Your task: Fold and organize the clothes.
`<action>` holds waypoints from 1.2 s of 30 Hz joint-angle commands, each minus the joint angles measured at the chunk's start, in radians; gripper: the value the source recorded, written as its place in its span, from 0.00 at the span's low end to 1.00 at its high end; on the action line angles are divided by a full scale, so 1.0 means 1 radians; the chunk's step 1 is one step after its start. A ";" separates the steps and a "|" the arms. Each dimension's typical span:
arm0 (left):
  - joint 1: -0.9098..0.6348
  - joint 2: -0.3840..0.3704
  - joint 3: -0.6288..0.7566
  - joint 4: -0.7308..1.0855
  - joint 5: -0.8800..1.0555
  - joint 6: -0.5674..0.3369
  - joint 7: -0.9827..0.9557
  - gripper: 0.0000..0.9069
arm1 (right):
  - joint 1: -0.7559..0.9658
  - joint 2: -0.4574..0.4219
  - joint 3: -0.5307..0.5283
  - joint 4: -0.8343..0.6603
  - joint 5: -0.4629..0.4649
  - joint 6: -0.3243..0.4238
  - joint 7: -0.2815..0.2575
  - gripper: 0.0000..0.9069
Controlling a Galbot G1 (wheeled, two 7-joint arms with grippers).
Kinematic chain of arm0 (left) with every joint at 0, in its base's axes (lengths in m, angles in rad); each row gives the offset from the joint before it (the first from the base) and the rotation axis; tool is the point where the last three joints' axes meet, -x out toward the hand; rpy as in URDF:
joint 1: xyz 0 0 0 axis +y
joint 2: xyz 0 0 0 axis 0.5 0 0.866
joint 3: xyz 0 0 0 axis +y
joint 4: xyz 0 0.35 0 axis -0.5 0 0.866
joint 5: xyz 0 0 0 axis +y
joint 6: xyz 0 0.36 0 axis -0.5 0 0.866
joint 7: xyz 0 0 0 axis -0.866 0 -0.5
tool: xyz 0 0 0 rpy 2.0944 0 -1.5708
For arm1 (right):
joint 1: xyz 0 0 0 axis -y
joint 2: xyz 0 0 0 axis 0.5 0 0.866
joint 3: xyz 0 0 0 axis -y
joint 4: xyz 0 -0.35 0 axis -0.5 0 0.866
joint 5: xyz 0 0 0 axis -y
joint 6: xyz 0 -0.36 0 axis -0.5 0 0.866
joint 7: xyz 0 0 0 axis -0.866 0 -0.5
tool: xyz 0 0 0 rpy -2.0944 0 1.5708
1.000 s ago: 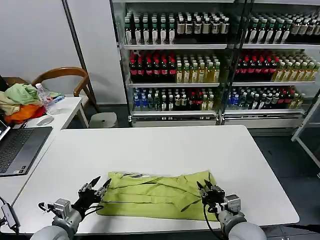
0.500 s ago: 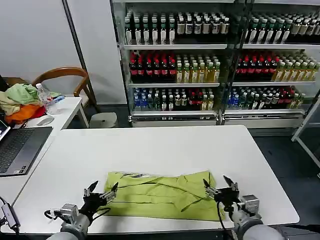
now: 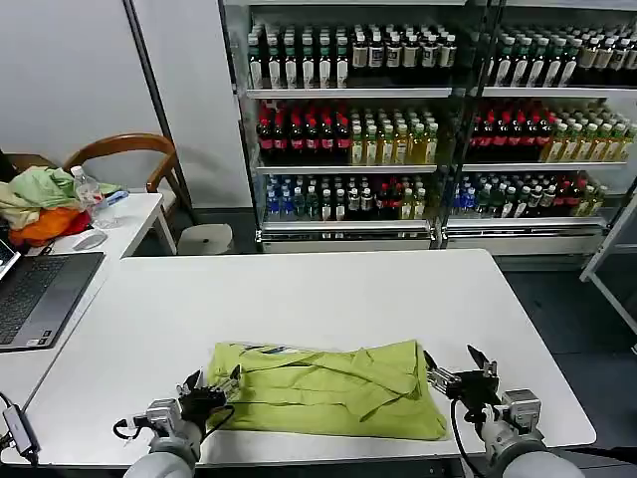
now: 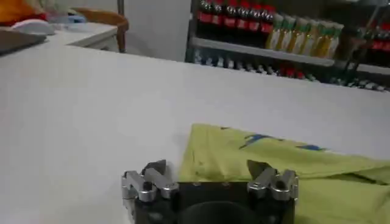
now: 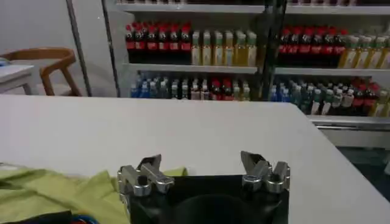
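Left gripper: our left gripper [image 3: 211, 384] sits low at the near edge of the white table [image 3: 328, 289], fingers spread with nothing between them, one tip over the cloth's left edge, the other just outside it.
Right gripper: our right gripper [image 3: 458, 374] waits at the near right, also spread and empty, just beside the cloth's right edge but apart from it.
Shirt: between our two grippers lies the lime shirt [image 3: 328, 388], folded into a long band across the near part of the table; in the left wrist view the shirt [image 4: 286, 167] shows printed marks on the side beyond the fingers.
Handling: we judge it light, soft and limp. It should sag and crease when lifted, and the loose layers may slide apart, so a pinch must catch all layers.
Where to grip: we would take the two near corners, or the short ends, one per gripper, pinching at the folded edges and not the wrinkled middle.
Containers: beyond the table stand shelves [image 3: 428, 119] full of bottled drinks; off past our left gripper, a side desk holds a laptop [image 3: 35, 294], a water bottle [image 3: 88, 194] and a heap of other garments [image 3: 40, 204].
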 commanded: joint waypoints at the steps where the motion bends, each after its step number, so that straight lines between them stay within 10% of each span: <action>1: -0.043 -0.016 0.063 0.037 0.001 0.036 -0.129 0.12 | -0.010 -0.001 0.010 0.000 -0.013 0.001 -0.001 1.00; 24: -0.029 -0.036 0.068 0.026 0.114 -0.001 -0.040 0.04 | -0.005 0.018 -0.024 -0.019 -0.050 0.007 0.003 1.00; 36: 0.028 0.056 -0.149 -0.023 0.263 0.053 -0.016 0.03 | 0.023 0.014 -0.038 -0.028 -0.057 0.005 0.002 1.00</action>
